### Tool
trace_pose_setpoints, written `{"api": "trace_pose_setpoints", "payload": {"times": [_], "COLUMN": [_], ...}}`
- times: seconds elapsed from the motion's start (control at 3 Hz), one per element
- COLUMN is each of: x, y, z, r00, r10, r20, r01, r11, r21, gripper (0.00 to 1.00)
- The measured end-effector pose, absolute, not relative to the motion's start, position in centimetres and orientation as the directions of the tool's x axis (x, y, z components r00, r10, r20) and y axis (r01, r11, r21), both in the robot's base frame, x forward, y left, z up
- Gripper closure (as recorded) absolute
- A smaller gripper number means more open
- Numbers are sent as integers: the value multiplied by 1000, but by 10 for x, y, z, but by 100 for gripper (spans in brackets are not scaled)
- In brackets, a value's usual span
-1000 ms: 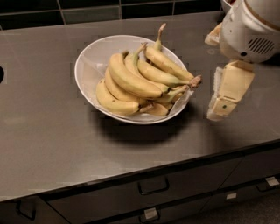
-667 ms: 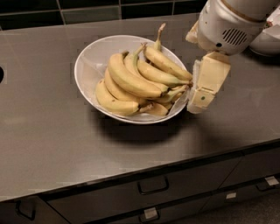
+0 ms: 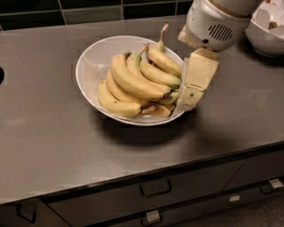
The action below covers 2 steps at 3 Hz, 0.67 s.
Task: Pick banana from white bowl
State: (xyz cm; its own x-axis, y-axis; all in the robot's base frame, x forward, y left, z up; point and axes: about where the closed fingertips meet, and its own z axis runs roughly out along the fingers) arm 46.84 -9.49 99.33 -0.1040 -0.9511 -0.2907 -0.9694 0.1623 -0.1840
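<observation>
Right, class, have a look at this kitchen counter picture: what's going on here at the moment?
A robot arm's beige end effector hangs at the right rim of the wide, shallow white bowl, which sits on a dark grey countertop. The bowl holds a heap of yellow bananas. The plump, smooth, pale yellow banana lies on top of the heap, not yet grasped. A smaller white bowl stands at the far right corner of the counter.

A grey counter (image 3: 53, 133) fills the middle, with dark tiles (image 3: 88, 11) along 12 o'clock, a small bowl (image 3: 266, 37) at 2 o'clock, drawers (image 3: 155, 188) with handles (image 3: 155, 190) at 6 o'clock, and the gripper (image 3: 188, 99) just toward 1 o'clock of centre.
</observation>
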Motion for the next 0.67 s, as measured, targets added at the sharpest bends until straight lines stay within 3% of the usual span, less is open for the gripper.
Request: {"api": "trace_pose_setpoints", "payload": {"times": [0.67], "x": [490], "y": [-43], "z": [981], "r00": [-203], "r10": [-943], "r20": [-265], "r01": [-961], "r11": [244], "r21": [-131], "gripper": [0]}}
